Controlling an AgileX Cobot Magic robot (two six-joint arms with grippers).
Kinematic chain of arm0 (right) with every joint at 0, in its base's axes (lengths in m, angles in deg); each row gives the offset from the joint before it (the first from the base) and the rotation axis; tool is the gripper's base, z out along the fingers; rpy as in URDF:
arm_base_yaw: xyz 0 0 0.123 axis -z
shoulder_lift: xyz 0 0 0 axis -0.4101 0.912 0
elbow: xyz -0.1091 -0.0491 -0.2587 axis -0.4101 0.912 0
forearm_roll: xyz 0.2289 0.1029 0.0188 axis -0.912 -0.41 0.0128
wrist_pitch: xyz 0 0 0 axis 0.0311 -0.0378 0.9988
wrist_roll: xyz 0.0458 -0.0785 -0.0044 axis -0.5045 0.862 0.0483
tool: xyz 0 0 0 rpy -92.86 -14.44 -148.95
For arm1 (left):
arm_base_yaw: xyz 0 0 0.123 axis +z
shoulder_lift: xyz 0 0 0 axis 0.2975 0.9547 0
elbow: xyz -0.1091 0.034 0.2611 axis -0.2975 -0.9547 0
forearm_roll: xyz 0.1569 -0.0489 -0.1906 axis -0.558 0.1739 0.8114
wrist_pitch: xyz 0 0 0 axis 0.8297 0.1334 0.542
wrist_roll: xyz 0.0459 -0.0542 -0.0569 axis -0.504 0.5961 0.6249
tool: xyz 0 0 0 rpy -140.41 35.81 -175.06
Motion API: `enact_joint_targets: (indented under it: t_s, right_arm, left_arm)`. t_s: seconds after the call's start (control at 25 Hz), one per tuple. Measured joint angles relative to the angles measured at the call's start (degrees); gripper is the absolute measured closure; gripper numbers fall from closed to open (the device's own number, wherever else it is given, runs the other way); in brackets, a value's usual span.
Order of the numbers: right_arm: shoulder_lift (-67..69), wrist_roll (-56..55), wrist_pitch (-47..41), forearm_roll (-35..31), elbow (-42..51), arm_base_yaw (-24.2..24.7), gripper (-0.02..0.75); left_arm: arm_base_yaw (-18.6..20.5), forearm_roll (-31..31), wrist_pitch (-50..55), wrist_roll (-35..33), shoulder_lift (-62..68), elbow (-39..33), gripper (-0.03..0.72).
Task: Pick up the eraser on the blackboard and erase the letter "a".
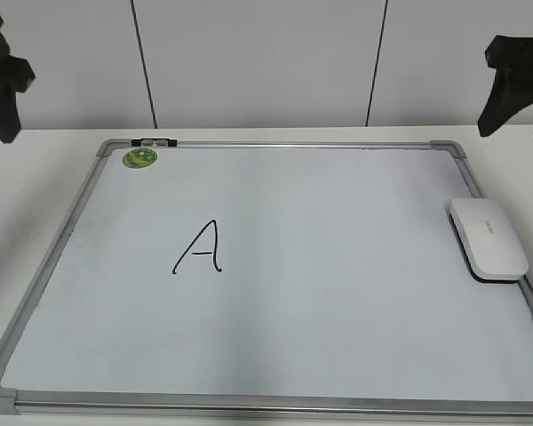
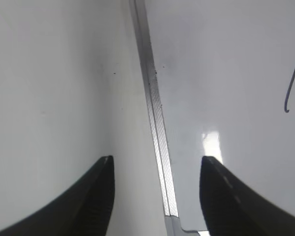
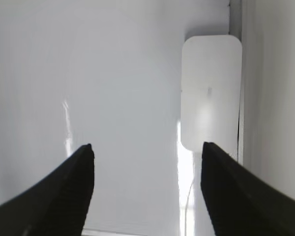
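The blackboard [image 1: 338, 293] is a white dry-erase board with a grey frame, lying flat on the table. The white eraser [image 1: 489, 238] lies on it at the right edge, dark side down. It also shows in the right wrist view [image 3: 211, 88], ahead and right of my open, empty right gripper [image 3: 147, 146]. A tall angular capital "A" [image 1: 200, 248] in black marker stands left of the board's middle. No small lowercase letter "a" is in view. My left gripper [image 2: 157, 160] is open and empty above the board's left frame rail [image 2: 155, 108]. Both grippers hang high at the front, left [image 1: 0, 106] and right [image 1: 520, 124].
A round green sticker [image 1: 140, 158] sits in the board's far left corner, next to a small dark clip [image 1: 154, 142] on the top rail. The white table [image 1: 35, 177] surrounds the board. A panelled wall [image 1: 266, 62] stands behind.
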Motion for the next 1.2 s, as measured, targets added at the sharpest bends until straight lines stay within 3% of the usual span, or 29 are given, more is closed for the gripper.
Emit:
enact_joint_targets:
  t_s: [0.28, 0.8, 1.2]
  right_arm:
    - [-14.5, 1.3, 3.5, 0.7, 13.4, -4.7, 0.235]
    - [-41.5, 1.3, 12.5, 1.5, 40.1, -6.0, 0.235]
    - [-62.7, 1.4, 7.6, 1.5, 50.2, -6.0, 0.236]
  left_arm:
    - [0.0, -0.5, 0.3, 0.1, -10.4, -4.6, 0.301]
    - [0.0, -0.5, -9.3, 1.2, -44.7, -39.7, 0.319]
    - [-1.4, 0.8, -7.9, 1.3, -68.7, -54.7, 0.319]
